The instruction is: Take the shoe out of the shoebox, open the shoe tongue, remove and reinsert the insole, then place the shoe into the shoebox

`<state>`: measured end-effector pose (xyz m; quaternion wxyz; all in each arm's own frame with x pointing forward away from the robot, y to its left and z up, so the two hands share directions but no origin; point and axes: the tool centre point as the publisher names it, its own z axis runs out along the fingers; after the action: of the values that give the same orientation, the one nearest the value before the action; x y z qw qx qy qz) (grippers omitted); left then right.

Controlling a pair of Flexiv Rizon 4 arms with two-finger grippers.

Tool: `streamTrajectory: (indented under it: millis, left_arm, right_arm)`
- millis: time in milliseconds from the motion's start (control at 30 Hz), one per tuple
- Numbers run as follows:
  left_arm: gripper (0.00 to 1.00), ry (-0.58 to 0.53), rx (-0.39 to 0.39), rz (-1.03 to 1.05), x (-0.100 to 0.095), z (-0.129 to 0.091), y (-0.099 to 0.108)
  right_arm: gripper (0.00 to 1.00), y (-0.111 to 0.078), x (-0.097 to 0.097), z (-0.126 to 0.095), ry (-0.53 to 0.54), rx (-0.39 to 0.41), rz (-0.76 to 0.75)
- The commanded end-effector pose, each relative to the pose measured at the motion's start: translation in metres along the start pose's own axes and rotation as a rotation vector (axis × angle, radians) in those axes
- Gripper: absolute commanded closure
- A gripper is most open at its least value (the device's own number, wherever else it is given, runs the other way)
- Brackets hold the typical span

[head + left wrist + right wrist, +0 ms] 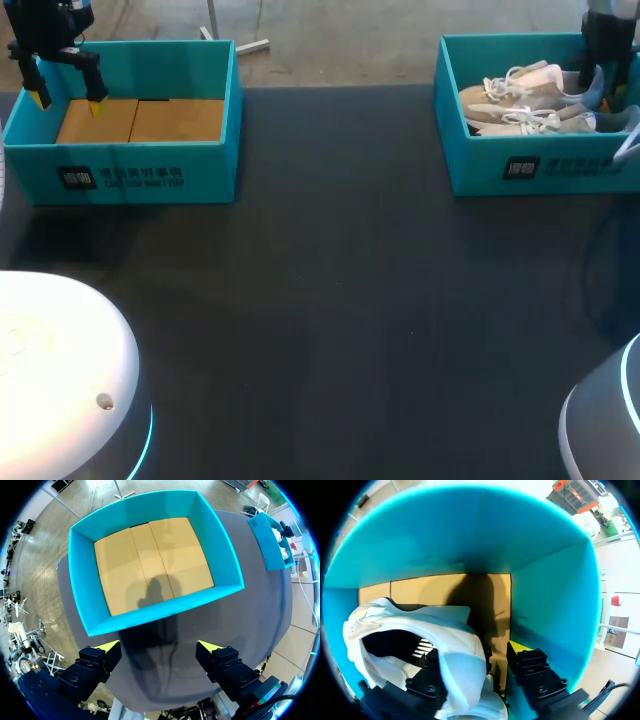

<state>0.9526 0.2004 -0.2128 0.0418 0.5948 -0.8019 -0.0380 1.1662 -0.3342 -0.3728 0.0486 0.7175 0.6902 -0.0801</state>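
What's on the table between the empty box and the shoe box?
Nothing: the head view shows only bare dark table between the empty box at left and the shoe box at right.

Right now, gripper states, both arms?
Left gripper: open, holding nothing.
Right gripper: open, shoe between fingers, one finger clear of it.

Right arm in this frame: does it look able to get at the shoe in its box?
Probably yes. The right gripper is down inside the open-topped shoebox, fingers open, with the heel of the shoe between them; one finger stands clear of the heel. Nothing covers the shoe.
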Motion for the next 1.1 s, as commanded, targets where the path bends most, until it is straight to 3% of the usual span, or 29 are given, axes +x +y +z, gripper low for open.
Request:
streamTrajectory:
  millis: [33,133,167,600,933,1100]
  left_arm:
    - [0.00,-0.002,0.001,-0.001,0.000,0.000,0.001]
    - [0.00,-0.002,0.001,-0.001,0.000,0.000,0.001]
    - [0.00,-0.002,0.001,-0.001,0.000,0.000,0.001]
    - [0.00,-0.002,0.001,-0.001,0.000,0.000,0.001]
    - [0.00,-0.002,0.001,-0.001,0.000,0.000,0.001]
    - [0.00,-0.002,0.001,-0.001,0.000,0.000,0.001]
  right_arm:
    - [0.28,0.000,0.002,-0.021,0.006,0.027,0.000]
    - [0.02,-0.004,0.006,-0.034,0.015,0.009,-0.008]
    - [0.00,-0.005,0.008,-0.038,0.020,0.004,-0.009]
    - [0.00,-0.026,0.027,-0.094,0.111,-0.078,0.006]
    - [0.00,-0.063,0.056,-0.129,0.155,-0.094,0.006]
    - [0.00,-0.085,0.059,-0.137,0.202,-0.105,0.016]
